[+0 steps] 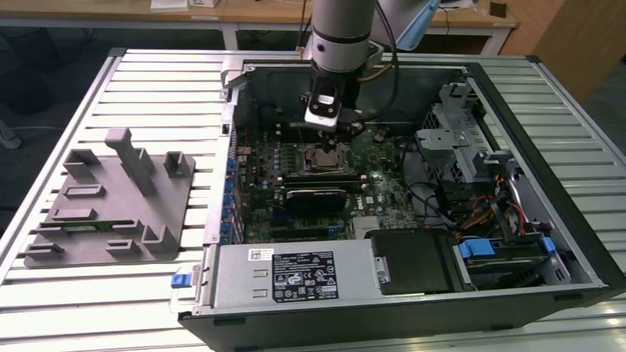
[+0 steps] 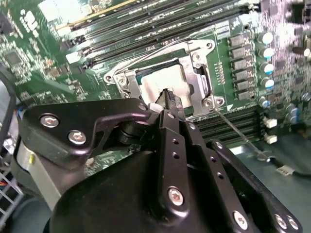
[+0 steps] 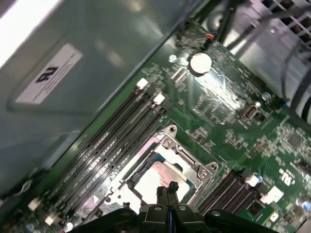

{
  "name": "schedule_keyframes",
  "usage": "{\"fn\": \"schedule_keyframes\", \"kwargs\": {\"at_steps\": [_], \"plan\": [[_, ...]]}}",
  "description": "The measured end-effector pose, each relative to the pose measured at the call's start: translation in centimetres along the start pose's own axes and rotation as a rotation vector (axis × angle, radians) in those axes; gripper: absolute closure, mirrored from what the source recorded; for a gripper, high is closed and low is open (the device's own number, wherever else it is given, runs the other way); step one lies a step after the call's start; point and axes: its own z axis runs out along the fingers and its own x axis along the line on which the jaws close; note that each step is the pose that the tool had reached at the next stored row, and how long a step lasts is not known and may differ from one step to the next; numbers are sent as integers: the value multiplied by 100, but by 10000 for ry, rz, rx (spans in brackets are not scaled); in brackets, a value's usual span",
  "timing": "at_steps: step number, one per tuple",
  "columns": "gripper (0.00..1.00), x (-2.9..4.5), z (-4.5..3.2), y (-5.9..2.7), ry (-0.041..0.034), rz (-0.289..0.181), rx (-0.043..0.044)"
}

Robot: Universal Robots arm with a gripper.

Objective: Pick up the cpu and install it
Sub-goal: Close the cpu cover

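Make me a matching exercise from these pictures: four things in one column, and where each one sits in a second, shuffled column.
Things:
1. cpu
2. grey tray
3. tool
4. coin battery

Places:
A. on the slatted table, beside the case
B. over the socket frame, fingers together
C. lying flat inside the socket frame
D. on the green board, away from the socket frame

Pairs: 1-C, 2-A, 3-B, 4-D
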Motion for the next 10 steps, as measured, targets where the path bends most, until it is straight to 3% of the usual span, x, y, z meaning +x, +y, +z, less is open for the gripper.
{"fn": "schedule_keyframes", "kwargs": {"at_steps": [10], "plan": [[89, 0, 5, 0, -6, -1825, -24]]}}
